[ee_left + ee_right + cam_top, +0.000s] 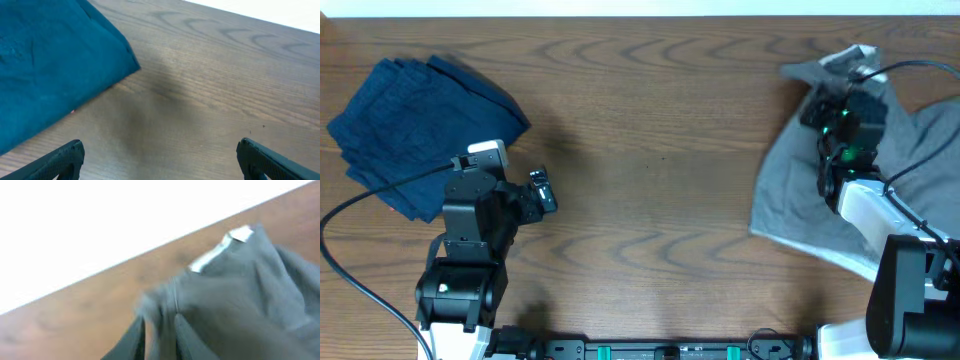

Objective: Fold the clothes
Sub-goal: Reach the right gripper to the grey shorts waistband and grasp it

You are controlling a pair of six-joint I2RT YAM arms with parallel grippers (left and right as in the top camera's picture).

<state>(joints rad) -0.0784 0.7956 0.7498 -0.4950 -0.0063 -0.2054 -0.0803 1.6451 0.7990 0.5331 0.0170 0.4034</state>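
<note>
lying rumpled, grey trousers (pixel 790 210) seem pinched by right end effector (pixel 160 337).

Motion blur smeared the right wrist view: the grey trousers (pixel 240 295) were soft folds, and the right gripper (pixel 159 320) appeared pinched on one, the contact unclear. Overhead, the right arm (pixel 865 200) covered the trousers' middle and the frame cut their right side. The navy garment (pixel 50 65) ran off the left wrist view.

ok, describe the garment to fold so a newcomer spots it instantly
Look at the right end of the wooden table: a crumpled heap of cloth, the grey trousers. Unlike the folded navy garment at far left, it is pale grey, unfolded, with a white label.
</note>
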